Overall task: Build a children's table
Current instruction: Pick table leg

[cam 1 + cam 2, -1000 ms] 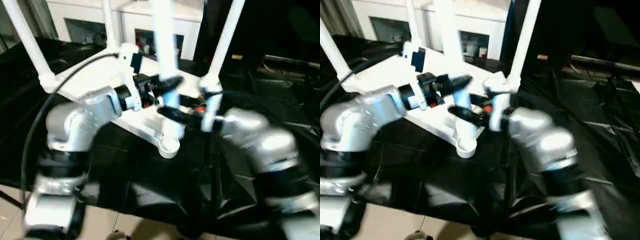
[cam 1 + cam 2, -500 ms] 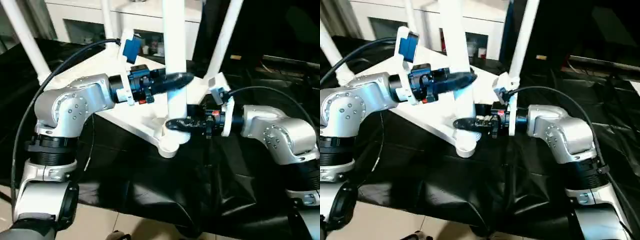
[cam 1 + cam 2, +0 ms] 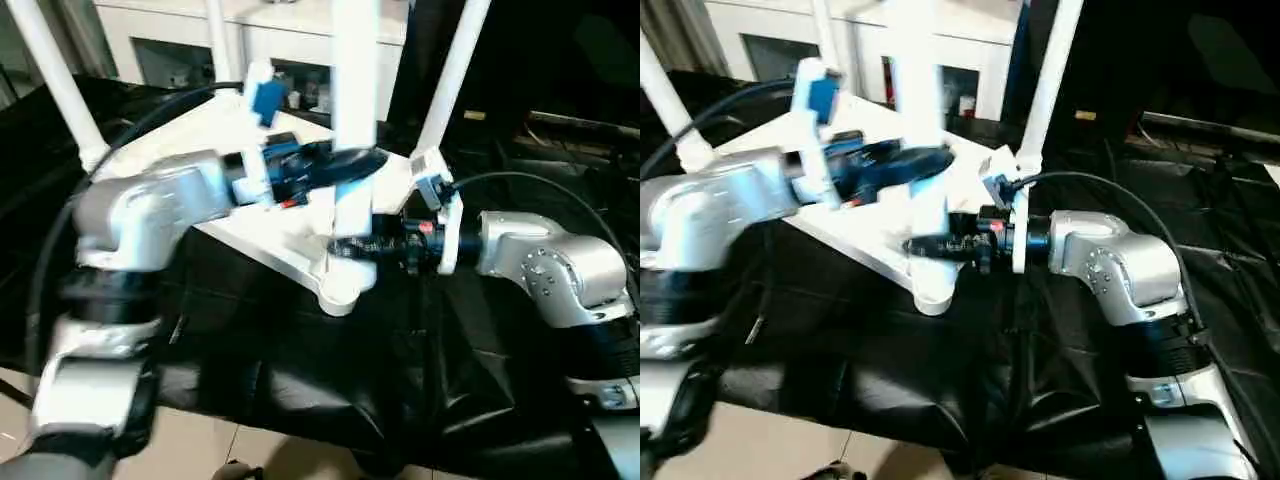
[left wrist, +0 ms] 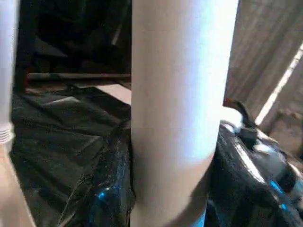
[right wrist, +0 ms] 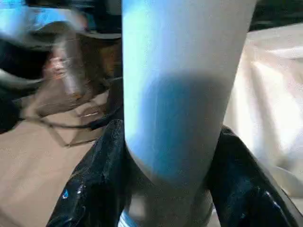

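My left gripper [image 3: 352,165] and right gripper [image 3: 350,247] both clamp the long white tubular plastic leg [image 3: 352,110], standing upright toward twelve o'clock, its foot at the white tabletop's round corner socket [image 3: 340,292].

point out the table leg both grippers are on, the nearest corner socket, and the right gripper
table leg [image 3: 353,90], left eye view, upper shaft
corner socket [image 3: 338,296], left eye view, round rim
right gripper [image 3: 352,246], left eye view, between its fingertips at the leg

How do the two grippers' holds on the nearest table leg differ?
The left gripper clasps the near leg higher up; the right gripper clasps it low, just above the corner socket. The left reaches in from the robot's left, the right from its right. Both have black fingers on either side of that leg.
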You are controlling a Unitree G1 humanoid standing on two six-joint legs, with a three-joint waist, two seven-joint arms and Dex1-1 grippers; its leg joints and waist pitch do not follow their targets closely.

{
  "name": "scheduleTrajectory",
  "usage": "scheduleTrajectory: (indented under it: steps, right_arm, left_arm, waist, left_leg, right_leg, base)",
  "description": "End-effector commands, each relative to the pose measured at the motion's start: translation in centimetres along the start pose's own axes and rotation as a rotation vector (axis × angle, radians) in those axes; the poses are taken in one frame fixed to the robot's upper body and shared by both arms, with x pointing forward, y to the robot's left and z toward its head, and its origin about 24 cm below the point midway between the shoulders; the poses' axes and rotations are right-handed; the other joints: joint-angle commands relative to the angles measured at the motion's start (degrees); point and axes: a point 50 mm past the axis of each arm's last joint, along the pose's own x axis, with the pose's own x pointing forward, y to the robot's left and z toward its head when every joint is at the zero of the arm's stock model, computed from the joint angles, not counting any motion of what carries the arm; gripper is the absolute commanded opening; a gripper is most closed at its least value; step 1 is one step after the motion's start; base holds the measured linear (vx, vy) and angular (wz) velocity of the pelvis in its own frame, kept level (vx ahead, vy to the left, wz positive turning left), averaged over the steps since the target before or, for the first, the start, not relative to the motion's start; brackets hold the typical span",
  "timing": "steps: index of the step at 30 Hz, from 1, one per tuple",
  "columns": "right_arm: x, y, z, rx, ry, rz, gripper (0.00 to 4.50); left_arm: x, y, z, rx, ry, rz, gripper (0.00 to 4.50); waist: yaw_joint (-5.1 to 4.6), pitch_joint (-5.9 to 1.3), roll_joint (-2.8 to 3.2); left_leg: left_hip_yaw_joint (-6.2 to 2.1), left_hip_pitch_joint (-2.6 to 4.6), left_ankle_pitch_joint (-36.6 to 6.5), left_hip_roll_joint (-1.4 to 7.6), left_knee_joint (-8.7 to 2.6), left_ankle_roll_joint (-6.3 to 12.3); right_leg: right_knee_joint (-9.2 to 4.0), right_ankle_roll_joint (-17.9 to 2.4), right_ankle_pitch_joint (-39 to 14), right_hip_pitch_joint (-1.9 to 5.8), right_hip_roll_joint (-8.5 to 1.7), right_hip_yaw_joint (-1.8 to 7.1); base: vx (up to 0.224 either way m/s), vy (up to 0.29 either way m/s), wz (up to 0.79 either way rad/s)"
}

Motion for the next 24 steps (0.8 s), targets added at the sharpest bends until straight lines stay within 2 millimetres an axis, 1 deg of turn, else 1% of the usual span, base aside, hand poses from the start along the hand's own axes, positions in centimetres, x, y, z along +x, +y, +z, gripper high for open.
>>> scheduleTrajectory:
  steps: [1,2,4,5,6,7,9,10,11,12,13,14,15,16,17,18,20,21,22,23,24]
  right_arm:
    - [-0.1,0.0,0.5,-0.022,-0.024,-0.019,1.94]
    - [-0.1,0.1,0.5,-0.019,-0.029,-0.017,1.94]
    - [-0.1,0.3,0.5,-0.009,-0.036,-0.005,1.94]
    - [-0.1,0.3,0.5,-0.009,-0.036,-0.004,1.93]
    - [-0.1,0.3,0.4,-0.008,-0.035,-0.002,1.93]
    - [-0.1,0.3,0.4,-0.008,-0.029,0.004,1.93]
    - [-0.2,0.4,0.4,-0.009,-0.018,0.014,1.93]
    - [-0.2,0.4,0.4,-0.009,-0.017,0.016,1.93]
    - [-0.2,0.3,0.5,-0.010,-0.018,0.017,1.93]
    - [-0.2,0.3,0.6,-0.011,-0.019,0.017,1.93]
    - [-0.2,0.3,0.7,-0.012,-0.021,0.017,1.93]
    - [-0.2,0.3,0.8,-0.013,-0.022,0.017,1.93]
    - [-0.2,0.4,0.9,-0.015,-0.024,0.018,1.93]
    - [-0.2,0.4,1.0,-0.016,-0.024,0.020,1.93]
    - [-0.2,0.4,1.0,-0.018,-0.025,0.021,1.93]
    - [-0.2,0.5,1.1,-0.019,-0.024,0.023,1.93]
    - [-0.2,0.5,1.1,-0.025,-0.020,0.021,1.93]
    - [-0.2,0.6,1.0,-0.035,-0.014,0.022,1.93]
    - [-0.2,0.6,1.0,-0.042,-0.009,0.023,1.93]
    - [-0.1,0.7,1.0,-0.040,-0.013,0.038,1.93]
    - [-0.1,0.8,1.1,-0.038,-0.017,0.049,2.28]
  left_arm:
    - [-0.2,1.1,0.8,0.054,-0.052,0.171,2.80]
    - [-0.1,1.2,0.9,0.059,-0.068,0.200,2.80]
    - [0.0,0.7,0.9,0.014,-0.104,0.146,3.04]
    - [0.0,0.7,0.8,0.010,-0.103,0.140,2.71]
    - [0.0,0.5,0.8,0.000,-0.101,0.124,2.71]
    - [-0.1,0.6,0.7,-0.001,-0.093,0.127,2.57]
    - [-0.1,0.6,0.6,-0.012,-0.075,0.119,2.65]
    - [-0.2,0.7,0.7,-0.023,-0.073,0.122,2.33]
    - [-0.3,0.7,0.9,-0.031,-0.074,0.125,2.16]
    - [-0.3,0.8,1.0,-0.034,-0.076,0.129,2.16]
    - [-0.4,0.9,1.1,-0.035,-0.078,0.137,2.21]
    - [-0.4,0.9,1.1,-0.034,-0.080,0.144,2.21]
    - [-0.4,1.0,1.1,-0.036,-0.081,0.153,2.21]
    - [-0.4,0.9,1.2,-0.037,-0.079,0.151,1.97]
    - [-0.4,0.9,1.2,-0.039,-0.076,0.150,1.95]
    - [-0.4,0.8,1.2,-0.039,-0.074,0.140,1.95]
    - [-0.3,0.6,1.2,-0.036,-0.069,0.121,1.93]
    - [-0.3,0.4,1.2,-0.030,-0.063,0.101,1.92]
    - [-0.3,0.3,1.2,-0.026,-0.060,0.089,1.91]
    - [-0.3,0.1,1.2,-0.020,-0.050,0.074,1.91]
    - [-0.3,0.0,1.2,-0.017,-0.044,0.066,1.91]
  waist:
    - [0.05,-4.67,-0.10]
    - [0.14,-4.75,-0.10]
    - [0.06,-4.79,-0.35]
    - [0.08,-4.79,-0.27]
    - [0.06,-4.77,-0.20]
    - [0.06,-4.75,-0.22]
    - [0.17,-4.71,-0.09]
    - [0.11,-4.66,-0.08]
    - [0.12,-4.68,-0.04]
    - [0.14,-4.66,-0.13]
    - [0.15,-4.64,-0.06]
    - [0.21,-4.66,-0.12]
    - [0.17,-4.69,-0.22]
    - [0.18,-4.71,-0.26]
    - [0.16,-4.71,-0.23]
    - [0.12,-4.69,-0.42]
    - [0.16,-4.67,-0.31]
    - [0.13,-4.71,-0.58]
    - [0.17,-4.68,-0.42]
    - [0.14,-4.66,-0.47]
    - [0.13,-4.65,-0.36]
  left_leg:
    - [0.18,0.29,-7.2,0.47,-3.45,-1.20]
    - [0.17,0.37,-7.1,0.44,-3.38,-1.14]
    - [0.22,0.14,-6.5,0.31,-3.31,-0.48]
    - [0.19,0.19,-6.4,0.33,-3.35,-0.43]
    - [0.24,0.33,-6.6,0.35,-3.31,-0.21]
    - [0.27,0.35,-6.6,0.35,-3.31,-0.14]
    - [0.24,0.45,-6.8,0.43,-3.37,-0.22]
    - [0.23,0.43,-7.2,0.41,-3.39,-0.24]
    - [0.22,0.49,-7.4,0.44,-3.39,-0.28]
    - [0.22,0.48,-7.5,0.43,-3.39,-0.30]
    - [0.22,0.50,-7.5,0.45,-3.40,-0.38]
    - [0.25,0.43,-7.3,0.35,-3.35,-0.50]
    - [0.21,0.41,-7.3,0.45,-3.38,-0.41]
    - [0.20,0.45,-7.2,0.47,-3.38,-0.38]
    - [0.20,0.43,-7.0,0.45,-3.38,-0.35]
    - [0.27,0.40,-6.9,0.44,-3.36,-0.25]
    - [0.25,0.40,-6.7,0.44,-3.36,-0.13]
    - [0.29,0.36,-6.5,0.41,-3.33,-0.04]
    - [0.27,0.37,-6.4,0.42,-3.36,-0.03]
    - [0.29,0.40,-6.4,0.42,-3.35,0.00]
    - [0.25,0.40,-6.5,0.47,-3.39,-0.12]
  right_leg:
    - [-3.59,-10.7,-9.8,3.68,-3.25,1.99]
    - [-3.56,-10.7,-9.7,3.72,-3.30,1.96]
    - [-3.50,-10.8,-8.9,3.89,-3.27,1.93]
    - [-3.45,-10.8,-9.1,3.85,-3.31,1.91]
    - [-3.53,-10.7,-9.5,3.66,-3.26,1.93]
    - [-3.55,-10.8,-9.6,3.61,-3.23,1.94]
    - [-3.51,-11.0,-10.0,3.50,-3.22,1.91]
    - [-3.60,-10.9,-10.4,3.48,-3.18,1.89]
    - [-3.60,-10.8,-10.6,3.46,-3.19,1.89]
    - [-3.61,-10.7,-10.9,3.47,-3.23,1.91]
    - [-3.61,-10.7,-11.0,3.43,-3.24,1.92]
    - [-3.59,-10.8,-11.0,3.50,-3.27,1.92]
    - [-3.61,-10.8,-10.5,3.50,-3.23,1.91]
    - [-3.54,-10.8,-10.2,3.51,-3.24,1.90]
    - [-3.47,-10.8,-10.0,3.53,-3.23,1.89]
    - [-3.53,-10.9,-9.9,3.51,-3.24,1.92]
    - [-3.51,-10.9,-10.0,3.49,-3.27,1.92]
    - [-3.50,-10.8,-10.0,3.56,-3.26,1.94]
    - [-3.51,-10.7,-10.4,3.52,-3.31,1.93]
    - [-3.56,-10.6,-10.5,3.48,-3.28,1.93]
    - [-3.49,-10.6,-10.6,3.46,-3.29,1.94]
  base:
    - [0.000,0.000,0.00]
    - [0.000,0.000,0.00]
    - [0.000,0.000,0.00]
    - [0.000,0.000,0.00]
    - [0.000,0.000,0.00]
    - [0.000,0.000,0.00]
    - [0.000,0.000,0.00]
    - [0.000,0.000,0.00]
    - [0.000,0.000,0.00]
    - [0.000,0.000,0.00]
    - [0.000,0.000,0.00]
    - [0.000,0.000,0.00]
    - [0.000,0.000,0.00]
    - [0.000,0.000,0.00]
    - [0.000,0.000,0.00]
    - [0.000,0.000,0.00]
    - [0.000,0.000,0.00]
    - [0.000,0.000,0.00]
    - [0.000,0.000,0.00]
    - [0.000,0.000,0.00]
    - [0.000,0.000,0.00]
